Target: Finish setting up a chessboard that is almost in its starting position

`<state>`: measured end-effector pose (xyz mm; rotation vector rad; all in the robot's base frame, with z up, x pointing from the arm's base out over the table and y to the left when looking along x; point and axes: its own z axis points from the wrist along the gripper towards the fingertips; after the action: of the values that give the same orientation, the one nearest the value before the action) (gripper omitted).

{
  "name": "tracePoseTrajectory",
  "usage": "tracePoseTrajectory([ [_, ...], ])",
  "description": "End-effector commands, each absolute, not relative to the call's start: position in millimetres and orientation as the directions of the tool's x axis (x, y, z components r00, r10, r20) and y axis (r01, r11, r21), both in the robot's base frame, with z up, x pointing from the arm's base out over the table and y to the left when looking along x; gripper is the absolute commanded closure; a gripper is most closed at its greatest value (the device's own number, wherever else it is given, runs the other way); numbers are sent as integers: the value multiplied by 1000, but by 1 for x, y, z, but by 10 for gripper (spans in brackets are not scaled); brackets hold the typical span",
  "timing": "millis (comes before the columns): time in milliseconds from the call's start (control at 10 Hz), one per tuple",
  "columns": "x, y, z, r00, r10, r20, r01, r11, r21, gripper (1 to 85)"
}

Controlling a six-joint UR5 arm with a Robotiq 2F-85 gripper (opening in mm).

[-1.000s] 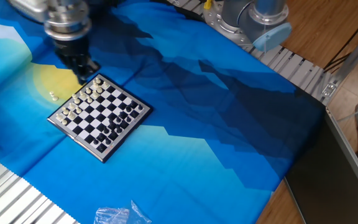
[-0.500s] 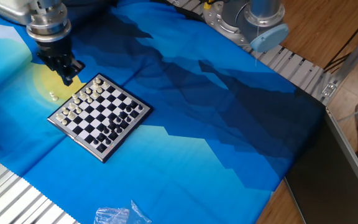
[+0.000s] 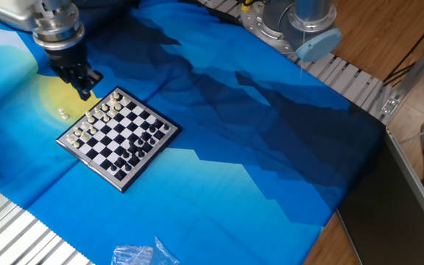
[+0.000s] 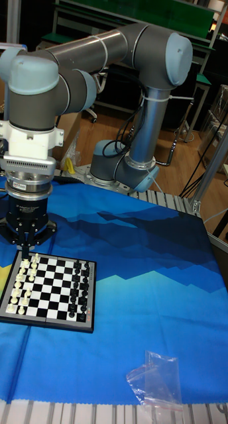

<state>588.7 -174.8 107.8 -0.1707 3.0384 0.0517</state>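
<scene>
Lying near the left front of the blue-clothed desk (image 3: 271, 147), chessboard (image 3: 118, 138), with open cloth spreading wide to its right. Hovering just off its far white-side corner, fingers (image 3: 84, 87), dark and too bunched to tell open from shut or holding anything. Showing more fully in the tall view, the arm (image 4: 107, 46); clear bag (image 4: 155, 379) cut off in the other.

Wooden floor (image 3: 389, 33), blue patterned tablecloth (image 3: 256, 140), dark shelving (image 4: 94, 16) behind.
</scene>
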Motion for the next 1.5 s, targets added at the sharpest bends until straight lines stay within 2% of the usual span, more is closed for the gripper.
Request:
tracePoseTrajectory([
  [0,593,-184,109,-994,12,-113,10,1000,13,847],
  [200,600,-186,109,-989,-35,-142,-35,999,-1,847],
  [400,617,-212,99,-986,-97,-138,-98,995,-3,847],
  [500,620,-223,93,-992,-46,-115,-47,999,14,847],
  [700,619,-244,87,-998,-15,-68,-14,1000,-14,847],
  [1000,641,-256,81,-989,-48,-140,-43,998,-39,847],
  [1100,635,-250,78,-991,-46,-129,-46,999,-2,847],
  [1200,619,-243,73,-998,-12,-67,-15,999,41,847],
  [1300,623,-239,70,-996,-30,-81,-35,998,56,847],
  [1400,630,-245,68,-993,-59,-107,-63,998,33,847],
])
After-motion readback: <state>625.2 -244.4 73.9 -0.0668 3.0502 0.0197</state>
